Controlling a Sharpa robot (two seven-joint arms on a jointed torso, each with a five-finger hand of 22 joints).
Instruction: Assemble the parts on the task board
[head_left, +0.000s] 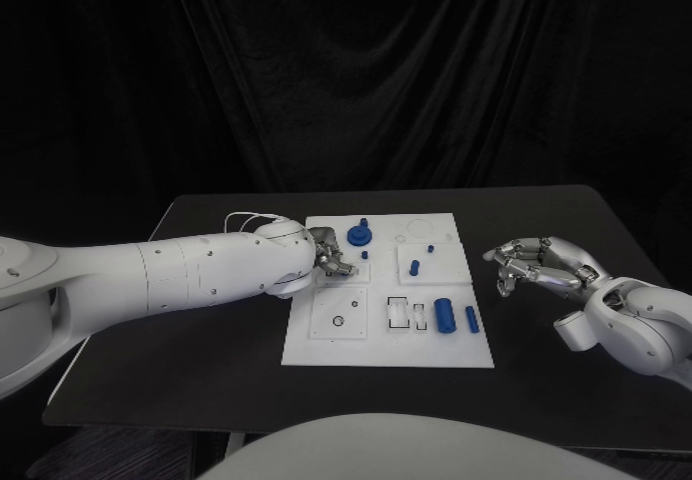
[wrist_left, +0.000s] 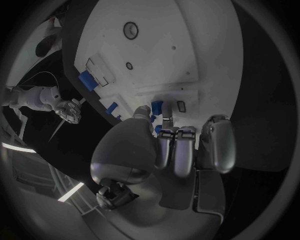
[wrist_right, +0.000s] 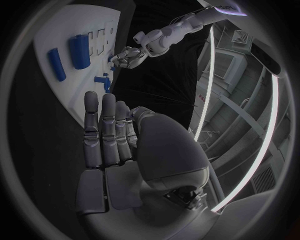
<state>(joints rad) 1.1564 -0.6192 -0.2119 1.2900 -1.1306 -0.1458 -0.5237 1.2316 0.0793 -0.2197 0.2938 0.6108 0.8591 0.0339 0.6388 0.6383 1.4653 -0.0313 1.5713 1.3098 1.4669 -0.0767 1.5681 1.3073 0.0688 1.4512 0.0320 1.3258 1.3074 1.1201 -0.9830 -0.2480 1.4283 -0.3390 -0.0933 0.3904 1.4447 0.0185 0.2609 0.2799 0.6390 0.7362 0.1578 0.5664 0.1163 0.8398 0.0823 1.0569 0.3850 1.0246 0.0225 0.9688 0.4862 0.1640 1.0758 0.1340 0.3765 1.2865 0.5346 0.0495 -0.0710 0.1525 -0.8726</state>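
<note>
The black worktop (head_left: 577, 215) carries the white rectangular task board (head_left: 378, 340). The left hand (head_left: 327, 253) rests over the board's left edge, fingers curled beside a small blue part (wrist_left: 157, 106); whether it grips is unclear. The right hand (head_left: 537, 264) hovers beside the board's right edge, fingers curled on nothing. Blue cylindrical parts (head_left: 446, 315) lie on the board's near right.

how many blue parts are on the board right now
At least 6 in plain sight: two upright rods front right, a gear far left, three small pegs mid-board. Left hand may hide more.
</note>
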